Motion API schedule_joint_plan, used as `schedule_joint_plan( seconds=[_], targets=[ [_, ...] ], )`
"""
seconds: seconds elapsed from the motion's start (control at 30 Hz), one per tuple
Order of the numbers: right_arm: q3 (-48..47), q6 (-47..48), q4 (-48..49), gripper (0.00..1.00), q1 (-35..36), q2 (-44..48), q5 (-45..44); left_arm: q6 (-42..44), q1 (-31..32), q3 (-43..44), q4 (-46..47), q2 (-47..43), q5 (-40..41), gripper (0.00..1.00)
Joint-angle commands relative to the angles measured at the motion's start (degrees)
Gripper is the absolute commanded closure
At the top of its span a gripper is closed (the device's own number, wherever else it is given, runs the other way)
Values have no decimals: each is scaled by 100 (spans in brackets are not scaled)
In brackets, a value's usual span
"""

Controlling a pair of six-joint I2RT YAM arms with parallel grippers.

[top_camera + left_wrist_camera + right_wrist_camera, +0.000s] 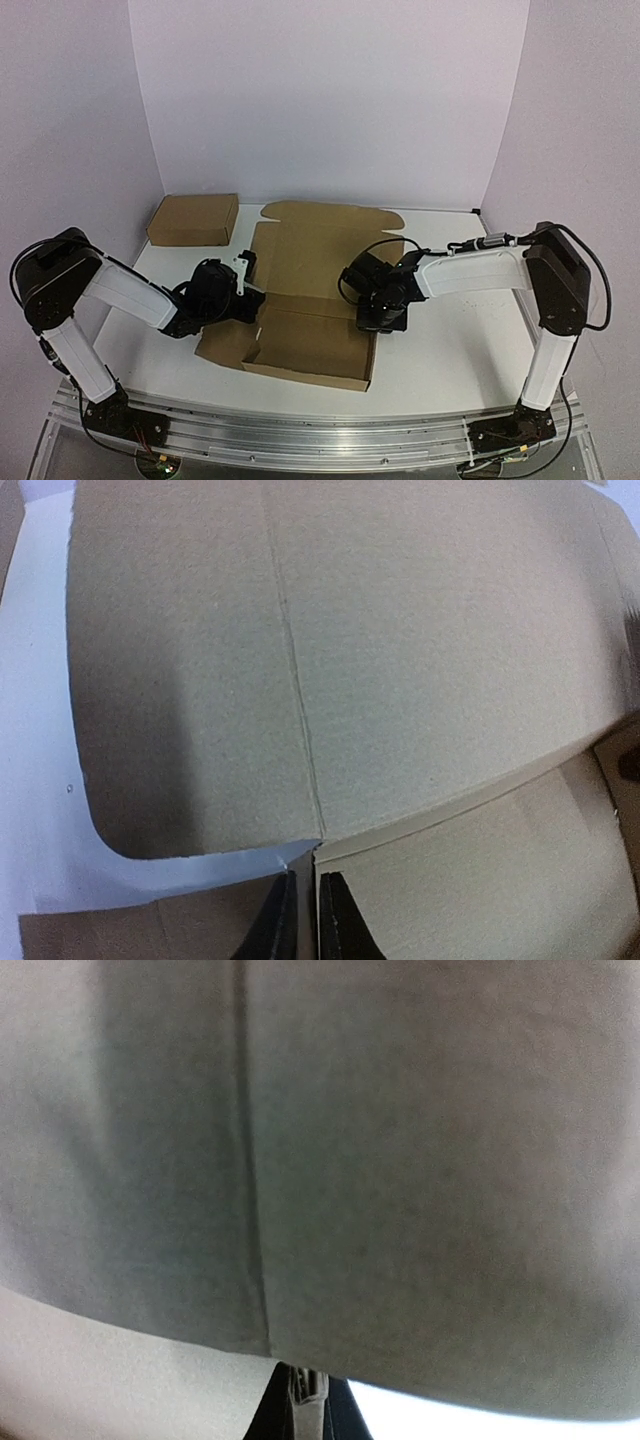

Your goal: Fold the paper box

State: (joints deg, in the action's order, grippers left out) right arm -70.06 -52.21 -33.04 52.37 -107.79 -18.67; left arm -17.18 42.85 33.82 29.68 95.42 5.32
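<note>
Left gripper [305, 900] opens at paper box [310, 340] left wall; right gripper [308, 1388] pinches right wall. Risk: uneven pull, thin wall slips free, springs flat, tears crease.

Robot lab test cell here, plain pale walls [330, 100] boxing in the upper frame, white table [450, 350], aluminium rail [330, 430] along the bottom.
</note>
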Motion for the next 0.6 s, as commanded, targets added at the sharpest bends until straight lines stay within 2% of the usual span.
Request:
schedule_joint_plan(
  seconds=[0.0,0.17,0.23,0.37,0.57],
  targets=[
    [105,140,-125,100,-2,173,-570,256,-83,349,-684,-415,-180,81],
    [220,340,21,100,-2,281,-949,523,-356,676,-1581,-1017,-862,65],
    [325,406,195,100,-5,372,-1043,596,-554,773,-1977,-1327,-1087,63],
    [725,497,710,100,-6,653,-1176,394,-1244,949,-3002,-1670,-1242,62],
    [1233,647,1426,100,-3,992,-1353,-246,-2055,1258,-4897,-1072,-1563,69]
  ],
)
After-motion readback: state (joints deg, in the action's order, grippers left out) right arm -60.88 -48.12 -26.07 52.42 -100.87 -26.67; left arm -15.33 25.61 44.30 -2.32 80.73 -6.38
